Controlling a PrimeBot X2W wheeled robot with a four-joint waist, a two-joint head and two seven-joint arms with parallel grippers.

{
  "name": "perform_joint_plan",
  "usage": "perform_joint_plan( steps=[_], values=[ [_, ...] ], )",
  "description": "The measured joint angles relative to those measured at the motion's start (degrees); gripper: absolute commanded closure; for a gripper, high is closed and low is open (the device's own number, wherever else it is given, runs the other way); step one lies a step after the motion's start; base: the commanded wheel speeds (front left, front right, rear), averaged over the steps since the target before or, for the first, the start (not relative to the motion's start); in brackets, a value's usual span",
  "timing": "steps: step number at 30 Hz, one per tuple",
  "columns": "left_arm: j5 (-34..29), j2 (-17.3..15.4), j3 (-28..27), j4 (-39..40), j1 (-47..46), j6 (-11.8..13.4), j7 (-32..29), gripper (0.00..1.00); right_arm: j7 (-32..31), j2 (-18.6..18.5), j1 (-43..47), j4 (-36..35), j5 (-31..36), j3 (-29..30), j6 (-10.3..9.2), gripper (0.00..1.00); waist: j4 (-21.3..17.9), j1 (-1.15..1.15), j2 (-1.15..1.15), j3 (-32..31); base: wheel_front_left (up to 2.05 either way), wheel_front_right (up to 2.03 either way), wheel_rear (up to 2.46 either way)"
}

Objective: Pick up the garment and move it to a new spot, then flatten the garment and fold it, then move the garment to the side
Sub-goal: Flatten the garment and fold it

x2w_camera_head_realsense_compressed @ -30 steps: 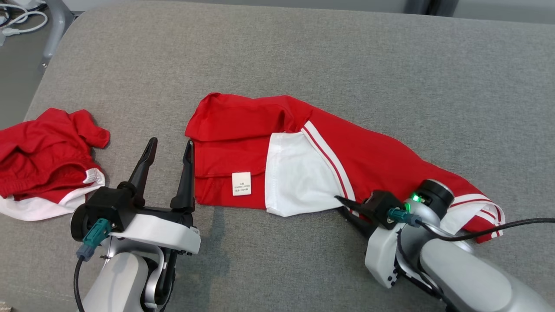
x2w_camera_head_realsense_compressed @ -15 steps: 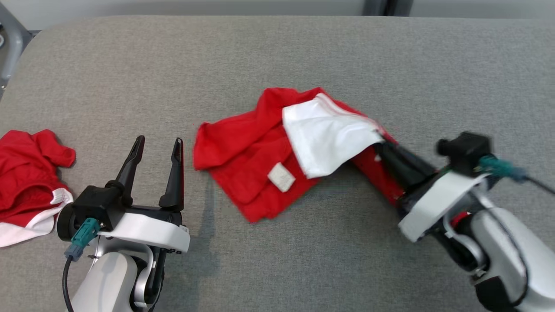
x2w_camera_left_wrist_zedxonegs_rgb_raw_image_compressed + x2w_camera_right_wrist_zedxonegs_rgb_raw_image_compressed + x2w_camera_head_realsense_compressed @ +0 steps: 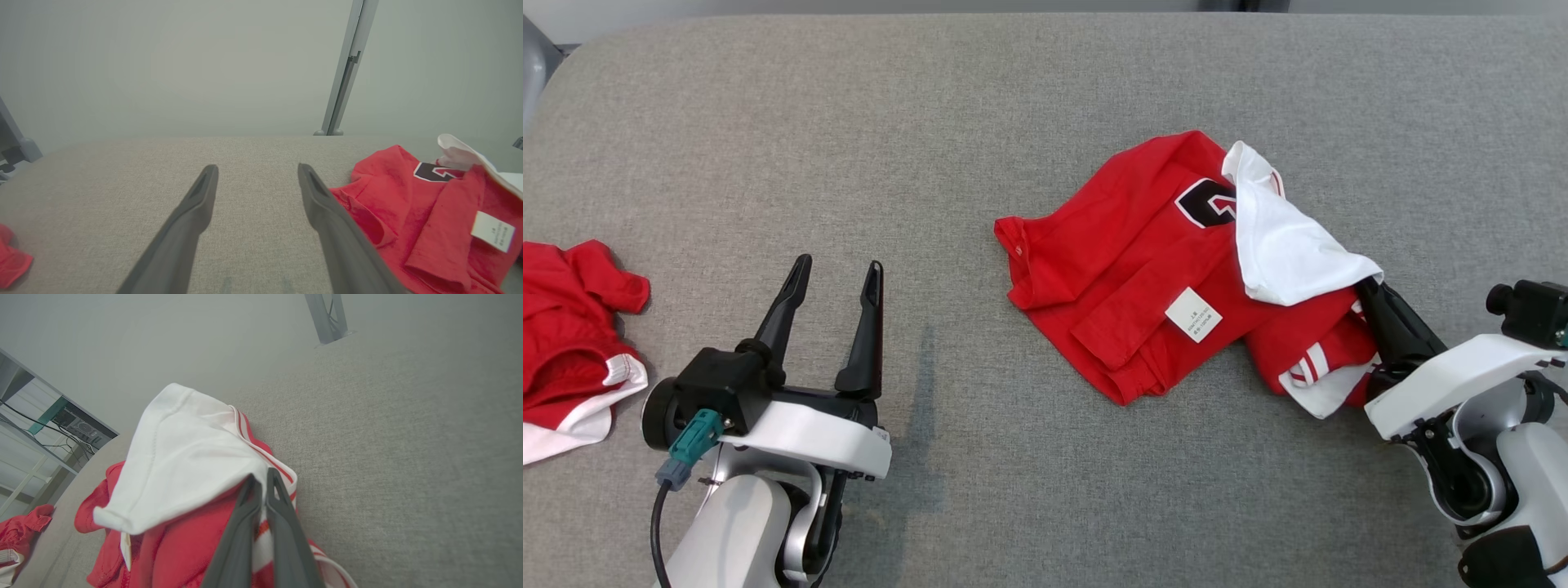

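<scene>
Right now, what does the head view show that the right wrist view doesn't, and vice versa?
Head view: the open left gripper, apart from the shirt, and the black number patch on it. Right wrist view: a shelf in the background. Both: the red and white shirt, the right gripper shut on its white fabric, a second red garment off to the side, the grey surface.

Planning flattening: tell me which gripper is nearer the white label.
Right. The right gripper is shut on the garment beside the label; the left gripper hangs open, far left.
</scene>
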State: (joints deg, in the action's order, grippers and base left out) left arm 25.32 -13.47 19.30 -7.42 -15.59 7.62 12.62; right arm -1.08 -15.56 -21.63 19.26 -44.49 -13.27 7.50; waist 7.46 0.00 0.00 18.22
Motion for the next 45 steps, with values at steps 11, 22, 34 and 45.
perform_joint_plan(
  steps=[11, 22, 34, 45],
  values=[
    [0.46, -0.16, -0.07, 1.16, 1.49, 1.12, -0.04, 0.0, 7.75, 1.21, 3.55, 1.26, 3.14, 1.7, 0.0, 0.0, -0.9, 0.0, 0.0, -2.42, 0.0, 0.0, 0.0],
    [1.04, -1.32, -0.69, 3.05, 5.54, 3.05, -0.93, 0.0, 10.62, 2.13, 8.85, -4.94, 15.56, 7.71, 0.0, 0.0, -3.43, 0.0, 0.0, -7.21, 0.0, 0.0, 0.0],
    [1.13, -2.46, 0.33, 5.14, 10.2, 4.14, -3.02, 0.0, 5.98, 5.93, 15.56, -14.13, 28.76, 9.84, 0.0, 0.0, -5.67, 0.0, 0.0, -11.81, 0.0, 0.0, 0.0],
    [1.12, -2.85, 1.07, 5.87, 10.67, 4.63, -3.79, 0.0, 4.3, 7.6, 17.91, -17.26, 30.67, 10.43, 0.0, 0.0, -6.14, 0.0, 0.0, -11.7, 0.0, 0.0, 0.0]
  ],
)
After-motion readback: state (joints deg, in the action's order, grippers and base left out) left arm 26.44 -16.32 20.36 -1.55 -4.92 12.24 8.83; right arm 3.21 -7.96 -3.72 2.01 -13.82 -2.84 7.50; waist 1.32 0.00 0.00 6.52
